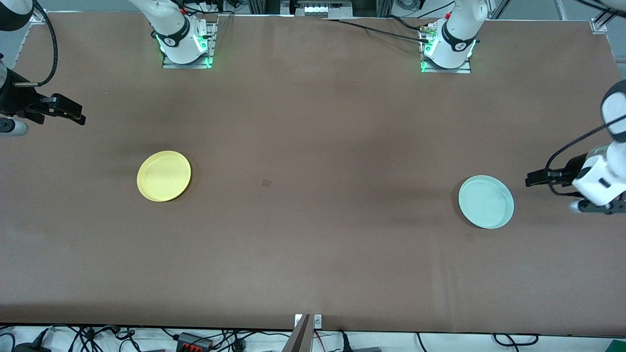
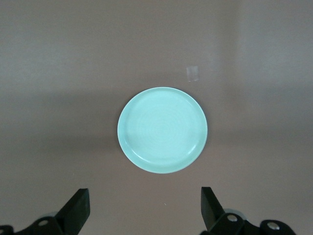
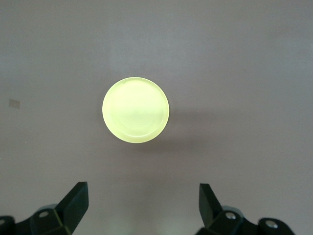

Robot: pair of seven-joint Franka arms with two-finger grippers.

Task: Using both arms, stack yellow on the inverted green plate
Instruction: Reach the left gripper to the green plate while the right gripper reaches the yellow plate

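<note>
— Brown table (image 1: 313, 234): where are the plates?
— Yellow (image 1: 164, 176) mid-left of frame, green plate (image 1: 486, 202) mid-right; both rim-up, nothing in them.
— Grippers?
— Left gripper (image 1: 533, 177) at right edge, right gripper (image 1: 73, 113) at left edge; both spread, holding nothing.

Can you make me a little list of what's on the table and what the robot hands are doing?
yellow plate: lies rim up on the table, toward the right arm's end
green plate: lies rim up, not flipped yet, toward the left arm's end
plates: far apart, not stacked
left gripper: open, empty, up in the air beside the green plate
right gripper: open, empty, in the air at the right arm's end of the table
table: brown
</note>
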